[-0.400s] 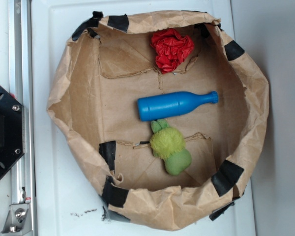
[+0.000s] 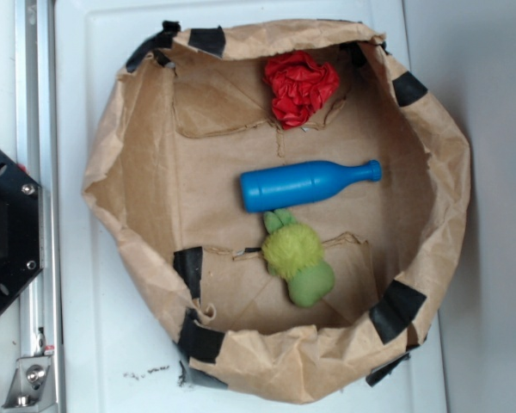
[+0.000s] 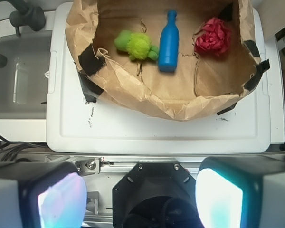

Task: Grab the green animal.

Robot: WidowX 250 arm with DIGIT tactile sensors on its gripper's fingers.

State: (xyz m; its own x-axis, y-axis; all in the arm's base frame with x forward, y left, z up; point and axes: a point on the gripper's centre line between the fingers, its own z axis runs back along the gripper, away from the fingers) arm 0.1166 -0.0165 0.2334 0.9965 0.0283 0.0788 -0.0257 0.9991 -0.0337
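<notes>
The green animal [image 2: 297, 256] [image 3: 136, 45] lies inside the brown paper bag [image 2: 133, 172] [image 3: 180, 102], a fuzzy yellow-green middle with a smooth green end, its small ear tips touching the blue bottle [image 2: 305, 184] [image 3: 168, 42]. A red crumpled ball [image 2: 300, 84] [image 3: 212, 37] rests at the bag's far side. In the wrist view my gripper [image 3: 140, 199] is open, its two fingers [image 3: 57, 199] wide apart with nothing between them, well back from the bag, above the black robot base [image 3: 154, 192]. The gripper does not show in the exterior view.
The bag stands on a white tray-like surface [image 2: 95, 327] [image 3: 156, 133] and has tall crumpled walls with black tape patches [image 2: 400, 310]. A metal rail [image 2: 30, 129] and the black base [image 2: 4, 241] lie left of it. A grey sink [image 3: 19, 80] shows at the wrist view's left.
</notes>
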